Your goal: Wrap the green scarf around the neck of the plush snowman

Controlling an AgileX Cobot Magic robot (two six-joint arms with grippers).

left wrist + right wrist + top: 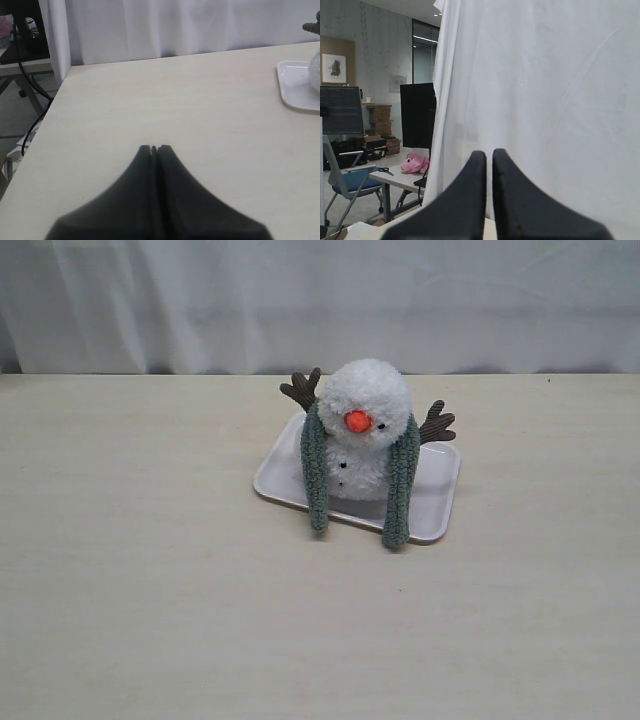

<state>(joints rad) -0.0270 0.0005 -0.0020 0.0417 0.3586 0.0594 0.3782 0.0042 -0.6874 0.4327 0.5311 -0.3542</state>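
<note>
Left claw [154, 148], right claw [489, 152] closed; green scarf [316, 476] draping plush snowman [366, 392] on tray [436, 502].

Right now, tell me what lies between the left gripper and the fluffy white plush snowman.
Left wrist view: bare pale tabletop, then the white rectangular tray's rim before the snowman.

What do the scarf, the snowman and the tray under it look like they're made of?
Scarf: chunky knitted yarn, matte sage green, going by its bumpy, ribbed surface. Snowman: fluffy white plush with a fuzzy outline. The orange nose looks like soft fabric. Tray: probably plastic, judging by its smooth, pale, even surface and rounded rim, though that is uncertain.
</note>
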